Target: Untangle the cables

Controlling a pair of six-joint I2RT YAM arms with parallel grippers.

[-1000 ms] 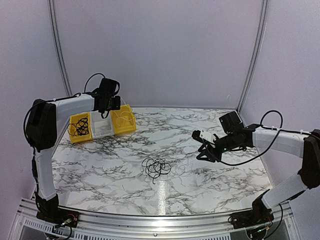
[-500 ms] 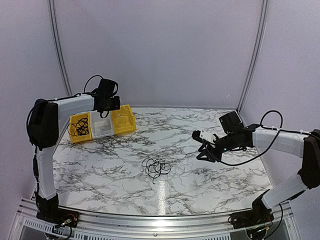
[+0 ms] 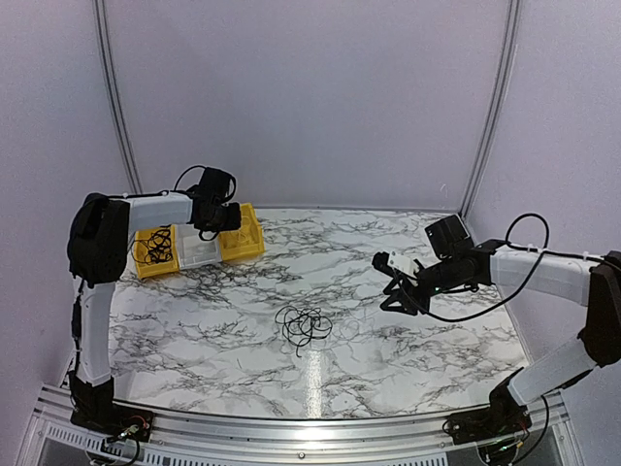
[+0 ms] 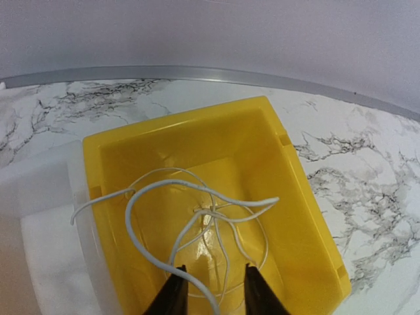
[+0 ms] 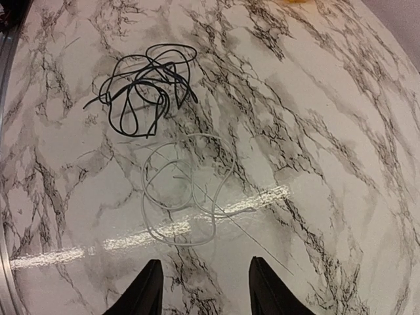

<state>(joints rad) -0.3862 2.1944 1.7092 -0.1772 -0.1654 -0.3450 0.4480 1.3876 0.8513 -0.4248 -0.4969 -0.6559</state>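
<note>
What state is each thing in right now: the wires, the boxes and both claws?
Left gripper: open, above right yellow bin.
Right gripper: open, empty.
Binned white cable: loose loops, one end over the rim.
Black tangle: knotted, on the table.
Table white cable: loosely looped.
Left yellow bin: holds black cable.

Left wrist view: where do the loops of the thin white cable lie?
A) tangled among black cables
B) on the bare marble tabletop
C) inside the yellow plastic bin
C: the thin white cable loops across the floor of the yellow plastic bin, and no black cable shows in that view.
</note>
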